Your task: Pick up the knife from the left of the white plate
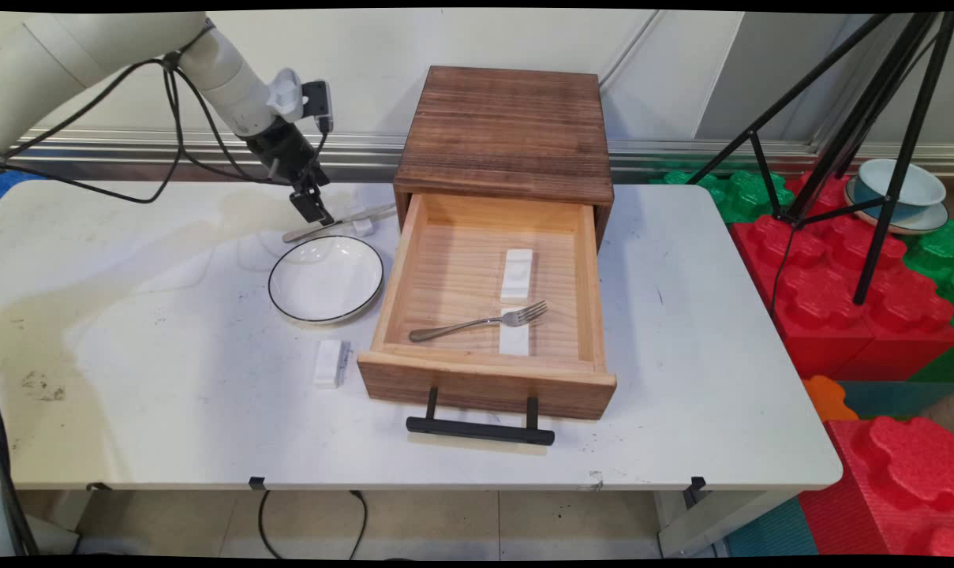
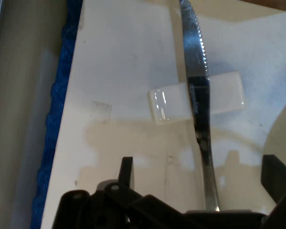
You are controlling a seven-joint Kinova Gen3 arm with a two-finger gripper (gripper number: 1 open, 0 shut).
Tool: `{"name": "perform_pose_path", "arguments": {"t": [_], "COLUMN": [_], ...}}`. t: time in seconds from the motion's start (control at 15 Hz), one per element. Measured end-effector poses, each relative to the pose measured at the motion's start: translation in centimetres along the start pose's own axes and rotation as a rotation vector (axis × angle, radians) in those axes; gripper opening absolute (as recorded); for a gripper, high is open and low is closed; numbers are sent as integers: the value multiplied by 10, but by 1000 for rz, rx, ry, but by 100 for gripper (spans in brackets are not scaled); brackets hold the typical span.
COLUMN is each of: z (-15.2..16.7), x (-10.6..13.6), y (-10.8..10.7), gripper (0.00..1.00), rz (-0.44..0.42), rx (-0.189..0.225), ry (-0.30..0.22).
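Observation:
A metal knife (image 1: 338,224) (image 2: 199,90) lies on the table behind the white plate (image 1: 325,278), its blade propped on a small white rest (image 1: 362,227) (image 2: 167,102). My gripper (image 1: 313,207) (image 2: 200,174) hangs just above the knife's handle end. It is open; in the hand view the handle runs between the left finger (image 2: 126,168) and the right finger (image 2: 276,176), touching neither. The plate's rim (image 2: 281,124) shows at the right edge of the hand view.
A wooden cabinet (image 1: 508,126) stands right of the knife. Its drawer (image 1: 484,379) is pulled out, holding a fork (image 1: 477,322) and a white rest (image 1: 517,274). Another white rest (image 1: 331,363) lies near the drawer front. A black tripod (image 1: 879,158) and foam blocks (image 1: 839,300) stand off the table's right.

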Motion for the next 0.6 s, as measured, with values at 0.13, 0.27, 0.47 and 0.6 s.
{"name": "perform_pose_path", "arguments": {"t": [0.13,0.27,0.47,0.6], "z": [7,15,23,27], "x": [1,1,0,-1], "y": [-2,-5,-7,-7], "gripper": [100,100,100,100], "rz": [-4,-11,-19,-23], "rx": [-3,-8,-17,-22], "ry": [0,-2,-5,-6]}}
